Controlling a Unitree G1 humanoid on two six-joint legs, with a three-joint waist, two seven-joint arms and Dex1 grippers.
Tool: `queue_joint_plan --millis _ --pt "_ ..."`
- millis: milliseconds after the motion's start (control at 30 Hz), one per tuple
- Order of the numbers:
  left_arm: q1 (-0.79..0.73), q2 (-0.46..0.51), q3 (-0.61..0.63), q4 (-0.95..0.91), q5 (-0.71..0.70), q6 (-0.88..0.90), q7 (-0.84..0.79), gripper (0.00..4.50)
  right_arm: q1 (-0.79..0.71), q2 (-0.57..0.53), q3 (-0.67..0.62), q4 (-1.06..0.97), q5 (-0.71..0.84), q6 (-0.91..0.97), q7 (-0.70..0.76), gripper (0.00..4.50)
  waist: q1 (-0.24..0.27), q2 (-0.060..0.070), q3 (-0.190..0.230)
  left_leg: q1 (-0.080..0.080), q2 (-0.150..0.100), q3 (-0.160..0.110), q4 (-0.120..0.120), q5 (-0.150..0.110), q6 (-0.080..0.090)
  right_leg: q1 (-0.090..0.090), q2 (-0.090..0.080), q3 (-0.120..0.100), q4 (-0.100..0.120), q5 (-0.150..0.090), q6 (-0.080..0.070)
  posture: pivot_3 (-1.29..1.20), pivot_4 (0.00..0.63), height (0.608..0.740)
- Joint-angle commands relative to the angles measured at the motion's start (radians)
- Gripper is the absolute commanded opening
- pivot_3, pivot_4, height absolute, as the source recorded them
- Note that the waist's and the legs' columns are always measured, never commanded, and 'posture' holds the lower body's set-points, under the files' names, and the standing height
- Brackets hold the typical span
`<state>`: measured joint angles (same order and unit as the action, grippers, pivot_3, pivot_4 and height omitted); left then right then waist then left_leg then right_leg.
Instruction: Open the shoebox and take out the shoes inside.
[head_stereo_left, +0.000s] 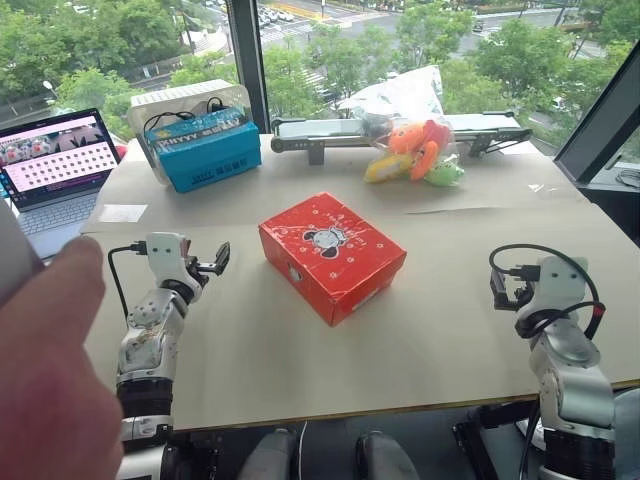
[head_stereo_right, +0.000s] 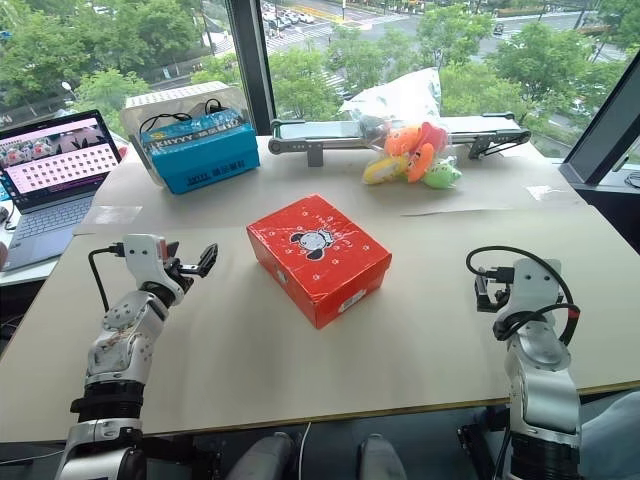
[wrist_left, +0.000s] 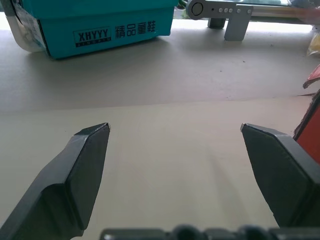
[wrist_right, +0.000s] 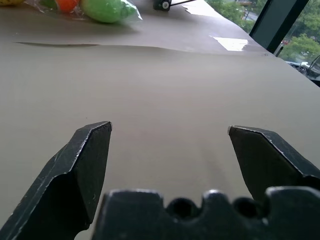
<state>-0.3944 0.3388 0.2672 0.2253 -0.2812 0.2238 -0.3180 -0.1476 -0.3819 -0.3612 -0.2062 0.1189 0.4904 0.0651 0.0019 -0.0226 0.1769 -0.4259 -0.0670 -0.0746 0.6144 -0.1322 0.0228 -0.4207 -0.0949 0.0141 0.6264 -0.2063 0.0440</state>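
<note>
While nothing has yet been grasped, the table (head_stereo_left: 300, 370) is seen spread wide under both arms, with the shoebox (head_stereo_left: 331, 255) resting shut near its middle, turned at an angle. The box lies between the two grippers: just ahead and to the inside of the left gripper (wrist_left: 175, 131), its red edge showing beside that gripper's inner finger, and well apart from the right gripper (wrist_right: 170, 129), off to that gripper's inside. Both grippers are held level with fingers spread wide and nothing between them. A blue box (head_stereo_left: 203, 148) is set far ahead of the left gripper, and plush toys (head_stereo_left: 415, 150) far ahead of the right. A person's hand (head_stereo_left: 50, 380) is seen close before the left eye.

The step in hand is judged to be the approach to the lid. It would best be done by steadying the box with one gripper while the lid's free edge is lifted by the other, so the light box is not dragged. The shoes are presumably inside, unseen.
</note>
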Motion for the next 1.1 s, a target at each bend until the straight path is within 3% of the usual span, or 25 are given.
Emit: queue_joint_plan --millis 33,400,533,667,767,933,1100 --pt "0.000 0.005 0.008 -0.046 -0.014 -0.018 -0.011 4.50 -0.018 -0.007 -0.004 -0.022 -0.005 -0.035 -0.001 4.40 0.000 0.000 0.000 0.000 0.000 0.000 0.000 0.000 0.000 0.000 0.000 0.000 0.000 0.000 0.000 0.00 0.150 0.740" --pt "0.014 0.005 -0.022 -0.054 -0.011 0.003 -0.049 4.50 -0.032 -0.009 0.012 0.027 -0.011 -0.064 0.003 4.40 -0.001 0.000 0.000 0.000 0.000 0.000 0.000 0.000 0.000 0.000 0.000 0.000 0.000 0.000 0.000 0.00 0.150 0.740" --pt "0.021 0.054 -0.065 -0.061 -0.015 0.054 -0.149 4.50 -0.128 -0.049 0.116 0.142 -0.079 -0.108 0.039 4.40 -0.013 0.000 0.000 0.000 0.000 0.001 0.000 0.000 0.000 0.000 0.000 0.000 0.000 0.000 0.000 0.00 0.150 0.740" --pt "0.018 0.121 -0.096 -0.058 -0.025 0.098 -0.264 4.50 -0.298 -0.024 0.124 0.332 -0.059 -0.135 0.029 4.40 -0.020 0.000 0.000 0.001 0.001 0.001 -0.001 0.002 0.003 0.000 0.001 0.000 0.000 0.000 -0.001 0.00 0.150 0.740" --pt "0.014 0.144 -0.106 -0.071 -0.045 0.121 -0.322 4.50 -0.401 -0.054 0.204 0.505 -0.123 -0.210 0.070 4.40 -0.021 0.000 0.000 0.001 0.001 0.001 -0.001 0.002 0.004 -0.001 0.001 0.000 0.000 0.000 -0.002 0.00 0.150 0.740" --pt "0.041 0.223 -0.166 -0.200 -0.124 0.244 -0.505 4.50 -0.667 -0.047 0.253 0.944 -0.130 -0.377 0.160 4.40 -0.025 0.000 0.001 0.001 0.001 0.002 -0.003 0.002 0.004 -0.001 0.001 0.001 -0.001 0.004 -0.008 0.00 0.150 0.740" --pt "0.035 0.298 -0.204 -0.297 -0.195 0.358 -0.632 4.50 -0.808 0.020 0.288 1.181 -0.092 -0.507 0.389 4.40 -0.034 0.000 0.001 0.000 0.001 0.002 -0.005 0.002 0.004 -0.001 0.003 0.001 -0.001 0.004 -0.010 0.00 0.150 0.740"
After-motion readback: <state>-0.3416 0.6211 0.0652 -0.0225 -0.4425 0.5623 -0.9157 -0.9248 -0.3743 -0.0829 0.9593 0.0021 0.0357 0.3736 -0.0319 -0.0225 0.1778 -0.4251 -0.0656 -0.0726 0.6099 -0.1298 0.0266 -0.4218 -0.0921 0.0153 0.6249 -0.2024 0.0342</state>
